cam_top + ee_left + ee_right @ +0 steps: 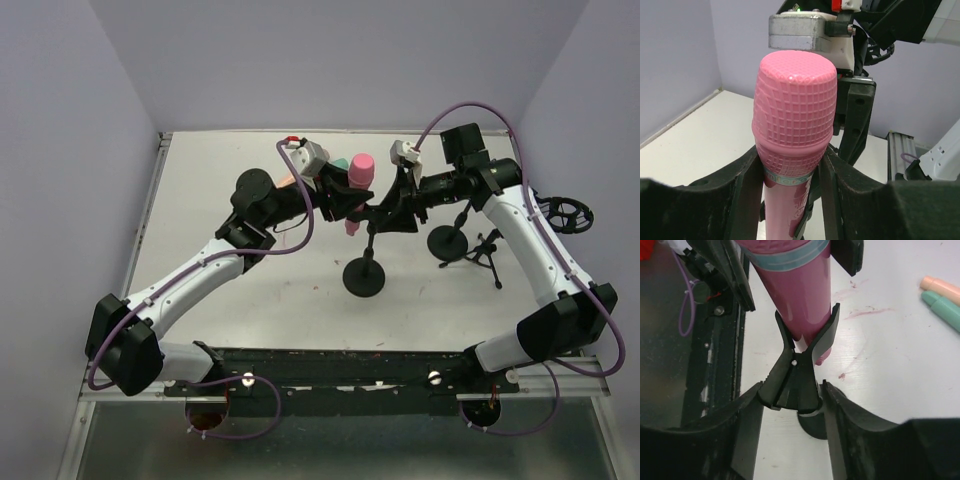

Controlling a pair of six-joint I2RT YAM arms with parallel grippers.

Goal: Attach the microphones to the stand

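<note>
I'm seeing a scuffed white desk [200, 210] between lavender walls [60, 150]. My left tool [790, 172] is gripping the pink microphone [795, 115] just below its head. Its body is sitting in the forked stand clip [800, 362], which my right tool [794, 397] is releasing. The peach microphone [940, 287] and mint microphone [946, 309] are lying together on the desk.

Glossy plastic microphone [795, 125], grid-textured head; matt black, seemingly plastic stand clip [796, 375].

Bright even overhead light, faint shadows on white tabletop [280, 290], small glare on glossy pink plastic microphone [792, 130], wrist-view foregrounds blurred at 6 o'clock.
</note>
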